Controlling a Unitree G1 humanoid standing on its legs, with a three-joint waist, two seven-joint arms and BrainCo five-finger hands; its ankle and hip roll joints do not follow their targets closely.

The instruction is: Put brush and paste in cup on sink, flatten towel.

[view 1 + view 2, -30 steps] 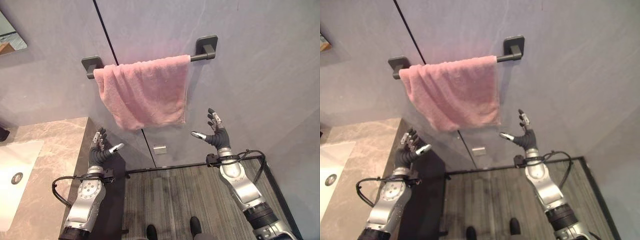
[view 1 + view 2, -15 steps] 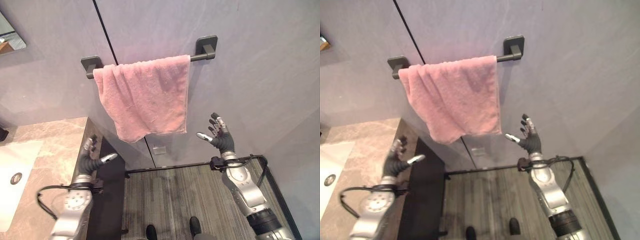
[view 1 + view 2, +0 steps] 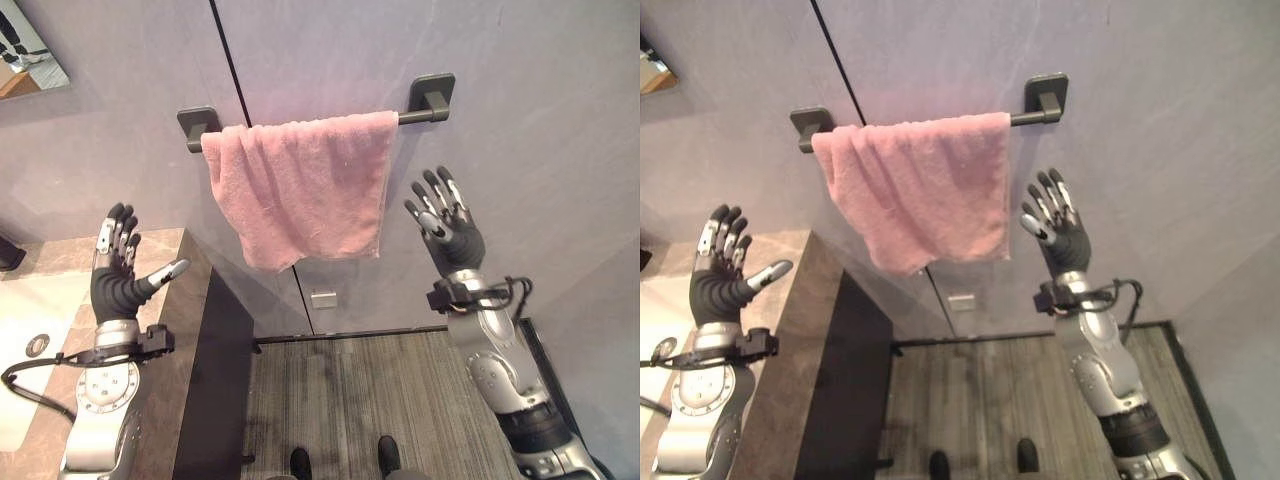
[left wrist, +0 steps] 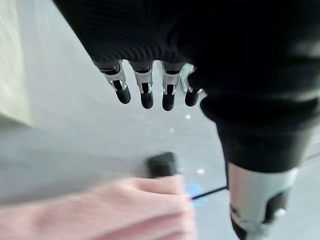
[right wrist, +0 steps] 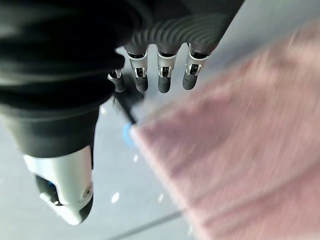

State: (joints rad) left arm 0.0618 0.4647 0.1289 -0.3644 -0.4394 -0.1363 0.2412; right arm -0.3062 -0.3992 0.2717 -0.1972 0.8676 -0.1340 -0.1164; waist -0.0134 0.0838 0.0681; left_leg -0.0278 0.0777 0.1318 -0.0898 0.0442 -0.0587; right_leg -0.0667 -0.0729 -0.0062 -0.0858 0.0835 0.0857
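Towel (image 3: 300,190) on wall bar (image 3: 420,116), bunched, lower edge uneven. Left hand (image 3: 117,280) and right hand (image 3: 448,228) both open, empty, flanking it. Advice: pinch lower corners, draw apart evenly.

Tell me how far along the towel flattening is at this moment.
Done: the pink towel hangs over the dark bar, though bunched toward its left end with a slanted lower edge. In hand: nothing; the left hand is raised over the counter, the right hand beside the towel's right edge, fingers straight. Left: spreading it flat. Brush, paste and cup can't be judged here.
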